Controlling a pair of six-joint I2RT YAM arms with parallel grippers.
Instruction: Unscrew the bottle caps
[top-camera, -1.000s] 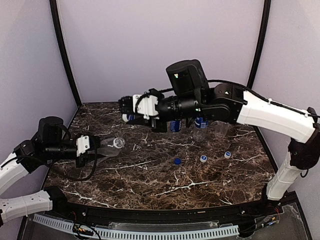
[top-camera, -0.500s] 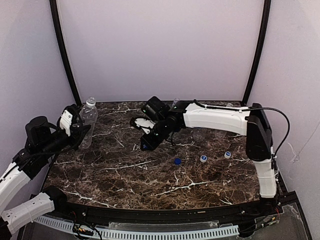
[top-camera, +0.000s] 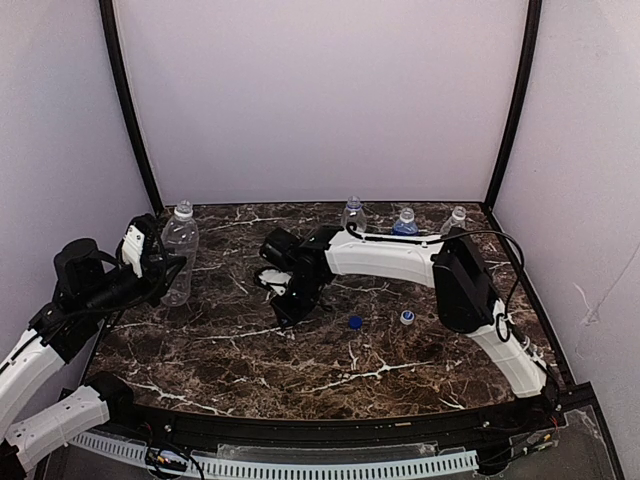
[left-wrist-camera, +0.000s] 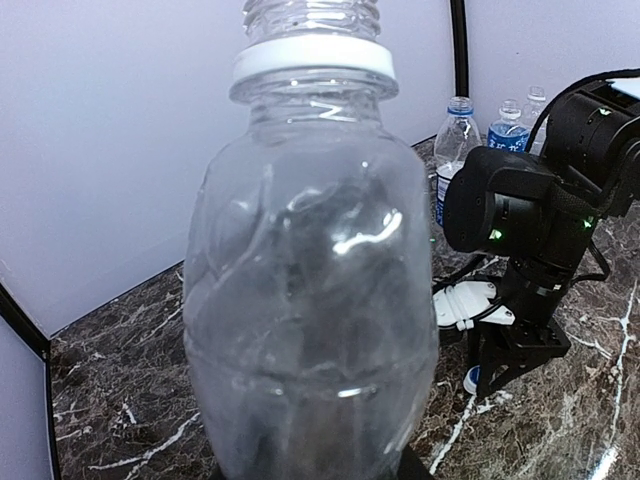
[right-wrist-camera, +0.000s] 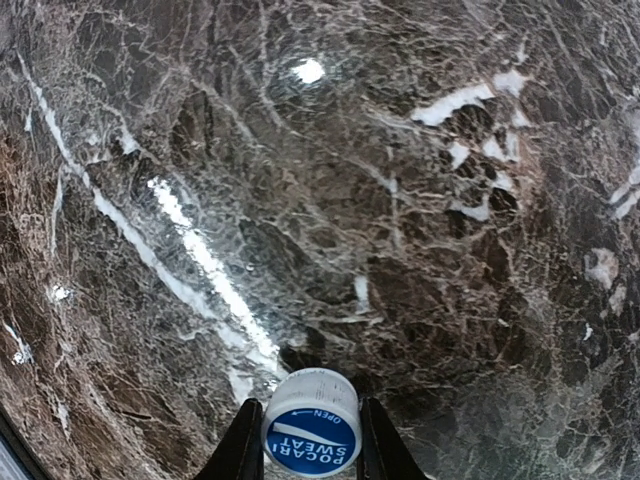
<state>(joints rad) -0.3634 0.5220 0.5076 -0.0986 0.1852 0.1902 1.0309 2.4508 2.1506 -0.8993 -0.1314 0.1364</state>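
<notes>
Looks pretty far along to me. The left gripper is clamped round a clear bottle, held upright in the air above the far left of the table. In the left wrist view the neck is bare: threads showing, just the white ring under them, so that one's done.

The right gripper is pointing straight down a bit left of the middle of the table, fingers pinching a printed cap (blue top with lettering, white rim) just above the marble. Can't tell if it's touching the surface or not.

Two more are loose on the table to the right of it: a dark blue cap and a pale cap, near each other. I only count three caps in total. If there's a fourth, the right arm may be covering it.

The far bottles, three of them, stand in a row along the far edge, right of centre. They're too small for me to say whether their necks are open.

My guess: the unscrewing is mostly or all finished, and what's left is letting go of that cap and setting down the clear bottle
</notes>
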